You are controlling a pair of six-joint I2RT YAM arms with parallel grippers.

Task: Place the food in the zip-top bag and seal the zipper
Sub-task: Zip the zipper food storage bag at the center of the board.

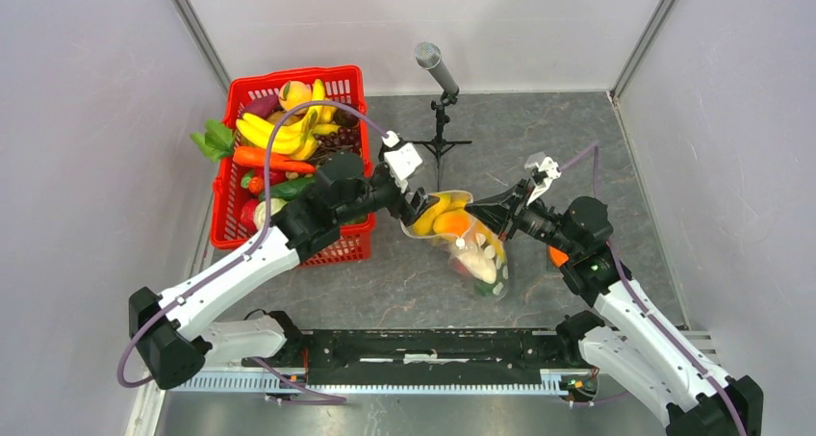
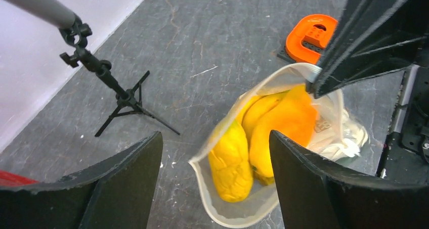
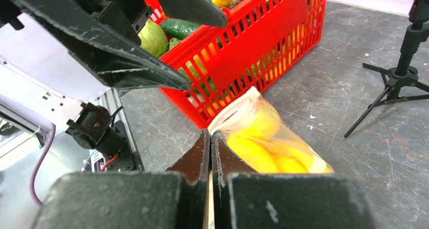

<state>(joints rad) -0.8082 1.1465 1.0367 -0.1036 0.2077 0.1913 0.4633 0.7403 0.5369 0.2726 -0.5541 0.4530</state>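
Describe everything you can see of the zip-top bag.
The zip-top bag is clear, soft plastic with a whitish rim, its mouth open and raised. Yellow and orange food fills it, with pale pieces deeper. The right gripper is shut on its rim; the open left gripper hangs over the mouth, apparently not touching.

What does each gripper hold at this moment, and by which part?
The right gripper is shut on the zip-top bag, pinching the rim of its open mouth. The left gripper is open and holds nothing.
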